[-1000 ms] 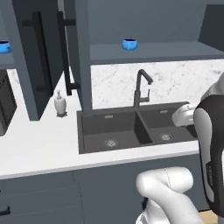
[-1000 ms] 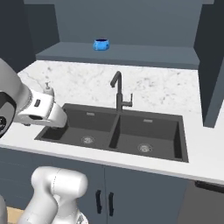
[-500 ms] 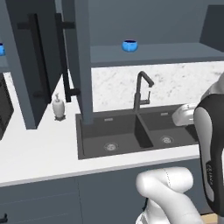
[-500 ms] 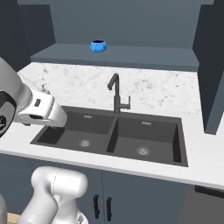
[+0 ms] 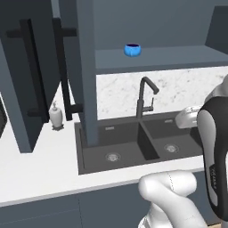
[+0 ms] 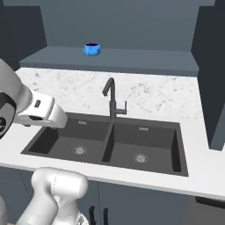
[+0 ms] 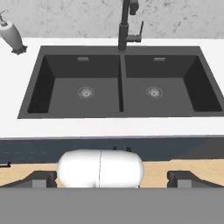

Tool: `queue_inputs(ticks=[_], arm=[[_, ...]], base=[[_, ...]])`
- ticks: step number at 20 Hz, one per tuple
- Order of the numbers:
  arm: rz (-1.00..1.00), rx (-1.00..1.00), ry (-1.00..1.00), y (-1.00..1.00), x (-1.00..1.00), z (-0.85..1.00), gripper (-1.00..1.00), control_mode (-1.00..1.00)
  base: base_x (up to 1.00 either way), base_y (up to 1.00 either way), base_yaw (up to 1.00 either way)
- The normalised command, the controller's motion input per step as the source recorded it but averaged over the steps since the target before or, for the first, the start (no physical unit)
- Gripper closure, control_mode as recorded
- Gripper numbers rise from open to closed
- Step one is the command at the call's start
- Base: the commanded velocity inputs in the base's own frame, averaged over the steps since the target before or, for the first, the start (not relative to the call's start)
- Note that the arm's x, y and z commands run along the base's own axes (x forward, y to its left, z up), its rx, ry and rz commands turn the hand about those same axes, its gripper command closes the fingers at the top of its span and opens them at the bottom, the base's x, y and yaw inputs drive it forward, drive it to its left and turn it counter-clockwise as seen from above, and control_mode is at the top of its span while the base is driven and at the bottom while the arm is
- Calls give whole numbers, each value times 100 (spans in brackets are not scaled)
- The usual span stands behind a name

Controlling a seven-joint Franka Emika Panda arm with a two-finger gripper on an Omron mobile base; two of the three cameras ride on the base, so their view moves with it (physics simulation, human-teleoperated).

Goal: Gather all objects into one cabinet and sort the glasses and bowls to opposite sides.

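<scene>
Up on flat shelf (image 5: 178,58): squat glossy blue cup (image 5: 132,49); pincer (image 7: 112,178) spread wide, empty.

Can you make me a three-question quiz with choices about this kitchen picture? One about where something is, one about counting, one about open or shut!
1. Where is the blue cup?
A. in the sink
B. on the cabinet shelf
C. on the floor

2. How many basins does the sink have?
A. one
B. two
C. three

3. The pincer is:
A. open, holding nothing
B. shut on a cup
C. shut on the faucet

Answers: B, it sits on the shelf above the faucet; B, a divider splits it; A, the fingertips stand wide apart.
</scene>
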Motion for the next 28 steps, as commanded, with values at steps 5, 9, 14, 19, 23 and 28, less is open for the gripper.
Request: queue_inputs(ticks=[5,9,14,19,23,28], arm=[[0,0,0,0,0,0,-100,100],[0,0,0,0,0,0,-100,100],[-4,0,-9,4,-7,20,-100,-100],[-2,0,-31,6,-13,52,-100,-100],[-2,0,-31,17,-1,46,-100,-100],[-2,0,-28,14,-3,32,-100,-100]], base=[[32,21,-1],[16,9,0],[0,0,0],[0,0,0],[0,0,0],[0,0,0]])
